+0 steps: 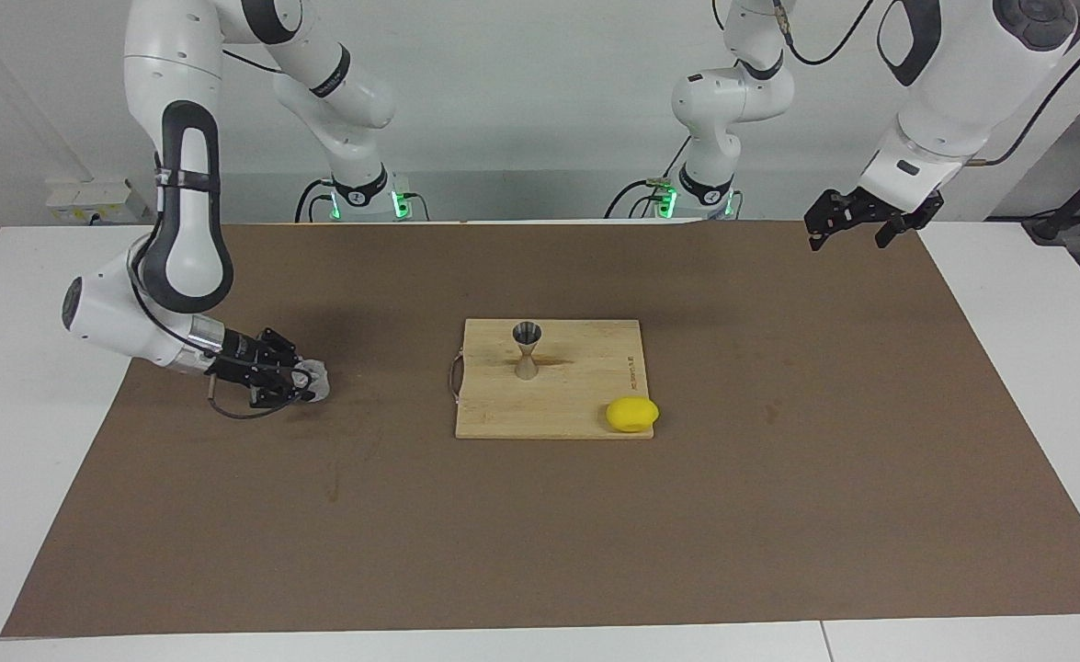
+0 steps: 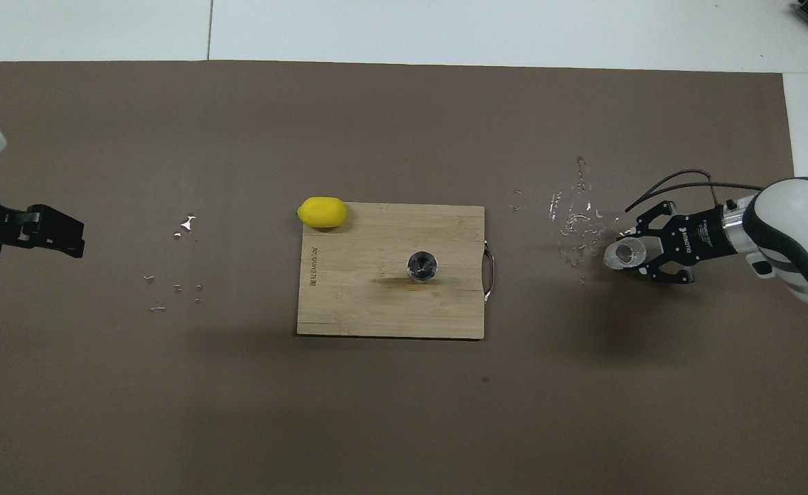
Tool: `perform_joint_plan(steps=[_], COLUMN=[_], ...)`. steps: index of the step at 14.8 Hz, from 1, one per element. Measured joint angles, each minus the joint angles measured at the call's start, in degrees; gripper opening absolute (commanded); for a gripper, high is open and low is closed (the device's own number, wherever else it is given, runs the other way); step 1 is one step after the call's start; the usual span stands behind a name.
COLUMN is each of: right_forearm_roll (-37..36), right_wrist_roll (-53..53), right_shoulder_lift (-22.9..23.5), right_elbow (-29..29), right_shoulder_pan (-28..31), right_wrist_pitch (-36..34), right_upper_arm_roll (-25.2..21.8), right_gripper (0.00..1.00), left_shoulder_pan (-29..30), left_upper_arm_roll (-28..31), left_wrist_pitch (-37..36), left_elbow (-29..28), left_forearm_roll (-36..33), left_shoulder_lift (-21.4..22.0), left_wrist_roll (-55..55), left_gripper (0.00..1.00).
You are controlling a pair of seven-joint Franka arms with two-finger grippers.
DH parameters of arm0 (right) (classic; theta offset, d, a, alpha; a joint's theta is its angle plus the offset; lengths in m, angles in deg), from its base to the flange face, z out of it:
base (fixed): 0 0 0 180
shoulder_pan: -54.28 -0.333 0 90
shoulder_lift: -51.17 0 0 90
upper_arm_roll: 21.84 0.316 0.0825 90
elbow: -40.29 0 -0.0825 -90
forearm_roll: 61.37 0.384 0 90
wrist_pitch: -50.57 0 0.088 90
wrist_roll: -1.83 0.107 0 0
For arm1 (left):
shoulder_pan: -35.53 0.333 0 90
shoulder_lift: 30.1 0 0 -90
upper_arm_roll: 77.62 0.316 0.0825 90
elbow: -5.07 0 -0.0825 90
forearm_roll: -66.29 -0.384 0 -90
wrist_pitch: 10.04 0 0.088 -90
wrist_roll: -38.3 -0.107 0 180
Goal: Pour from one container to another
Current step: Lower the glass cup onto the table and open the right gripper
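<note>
- Mat (image 1: pixel 778 515) covers most of the table; droplets (image 2: pixel 575 227) on it near the cup.
- Board (image 1: pixel 585 405) mid-mat.
- Left gripper (image 1: pixel 857 221) up in the air over the mat's edge at the left arm's end, fingers spread, holding nothing.
- Right gripper (image 1: pixel 296 382) low over the mat at the right arm's end, pinching the cup (image 2: pixel 620 254), which is tilted.
- Lemon (image 1: pixel 632 414) on the board corner.
- Jigger (image 1: pixel 528 350) upright on the board, nearer the robots than the lemon.

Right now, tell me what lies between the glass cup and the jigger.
Overhead view: droplets on the brown mat, then the cutting board's handle and bare wood, between glass cup and jigger.
</note>
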Motion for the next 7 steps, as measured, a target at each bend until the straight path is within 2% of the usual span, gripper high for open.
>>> perform_joint_plan(steps=[2, 3, 7], right_forearm_roll=[0.0, 0.0, 0.0], right_wrist_roll=[0.0, 0.0, 0.0], right_shoulder_lift=[0.0, 0.0, -0.5], right_elbow=[-0.2, -0.3, -0.2], right_shoulder_pan=[0.5, 0.6, 0.6], right_wrist_pitch=[0.1, 0.1, 0.2], right_upper_arm_roll=[0.0, 0.0, 0.1], right_gripper=[0.50, 0.87, 0.92], left_shoulder_pan=[-3.1, -3.9, -3.8], left_upper_arm_roll=[2.2, 2.9, 4.3], left_wrist_pitch=[0.5, 0.5, 0.5], left_elbow=[0.2, 0.2, 0.1], left_forearm_roll=[0.0, 0.0, 0.0], left_shoulder_lift=[0.0, 0.1, 0.1], left_wrist_roll=[-0.1, -0.1, -0.3], left_gripper=[1.00, 1.00, 1.00])
